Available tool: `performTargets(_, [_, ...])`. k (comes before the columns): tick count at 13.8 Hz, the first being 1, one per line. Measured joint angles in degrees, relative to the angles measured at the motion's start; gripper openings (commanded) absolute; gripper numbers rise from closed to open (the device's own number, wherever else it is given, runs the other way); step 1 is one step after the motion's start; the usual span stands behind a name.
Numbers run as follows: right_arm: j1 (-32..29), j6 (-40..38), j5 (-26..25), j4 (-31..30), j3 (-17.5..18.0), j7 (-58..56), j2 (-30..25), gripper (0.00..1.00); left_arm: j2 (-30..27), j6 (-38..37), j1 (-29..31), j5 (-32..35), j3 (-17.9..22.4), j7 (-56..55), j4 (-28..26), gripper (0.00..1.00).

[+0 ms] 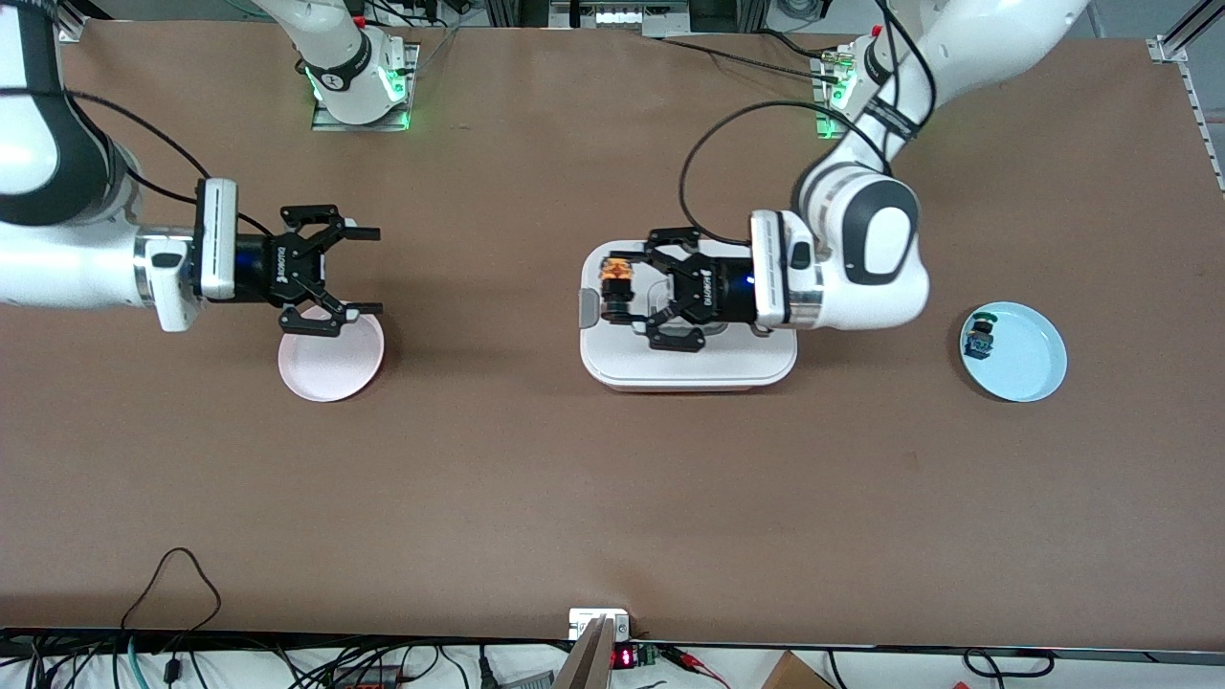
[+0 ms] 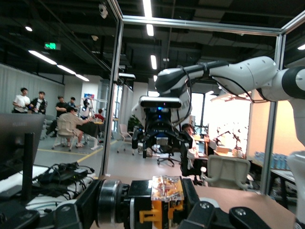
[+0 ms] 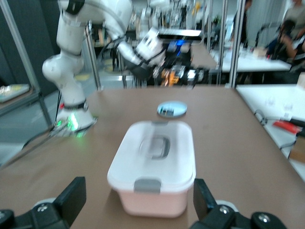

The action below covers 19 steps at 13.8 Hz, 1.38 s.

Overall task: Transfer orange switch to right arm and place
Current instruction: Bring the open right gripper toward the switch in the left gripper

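Observation:
The orange switch (image 1: 615, 275), black-bodied with an orange top, is held in the air over the white lidded box (image 1: 689, 368). My left gripper (image 1: 617, 287) is shut on it. In the left wrist view the orange switch (image 2: 166, 199) fills the space between the fingers of the left gripper (image 2: 143, 210). My right gripper (image 1: 373, 271) hangs open and holds nothing, over the edge of the pink plate (image 1: 330, 362) at the right arm's end of the table. In the right wrist view the right gripper (image 3: 138, 200) stands open, facing the white lidded box (image 3: 155, 164), with the orange switch (image 3: 170, 76) farther off.
A light blue plate (image 1: 1024, 359) lies toward the left arm's end of the table, with a small green-blue-topped switch (image 1: 980, 335) on it. The same blue plate (image 3: 171, 109) shows in the right wrist view. The right gripper (image 2: 162, 140) shows in the distance in the left wrist view.

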Motion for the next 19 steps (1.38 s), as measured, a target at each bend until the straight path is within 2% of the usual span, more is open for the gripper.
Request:
performTargets(1, [0.03,-0.38,2.94,0.04,0.10,-0.68,1.10,1.00,0.00,1.34,-1.66,-2.91,-0.02,2.09,-0.07,0.07])
performTargets(3, [0.09,-0.51,5.63,0.28,0.37,-1.00,2.03,1.00,0.01,2.91,-3.62,-5.74,-0.03,4.41,-0.30,0.07])
performTargets(12, [0.07,-0.59,6.03,0.68,0.53,1.00,1.98,1.00,0.12,3.09,-3.68,-5.81,0.43,5.05,-0.44,0.07])
performTargets(15, [0.09,-0.82,6.78,0.90,0.62,12.52,1.92,1.00,0.12,3.09,-3.68,-5.81,0.43,5.08,-0.44,0.07])
performTargets(19, [0.54,-1.05,11.47,0.90,0.79,29.11,2.04,1.00,0.21,3.09,-3.68,-5.81,0.43,5.10,-0.46,0.07])
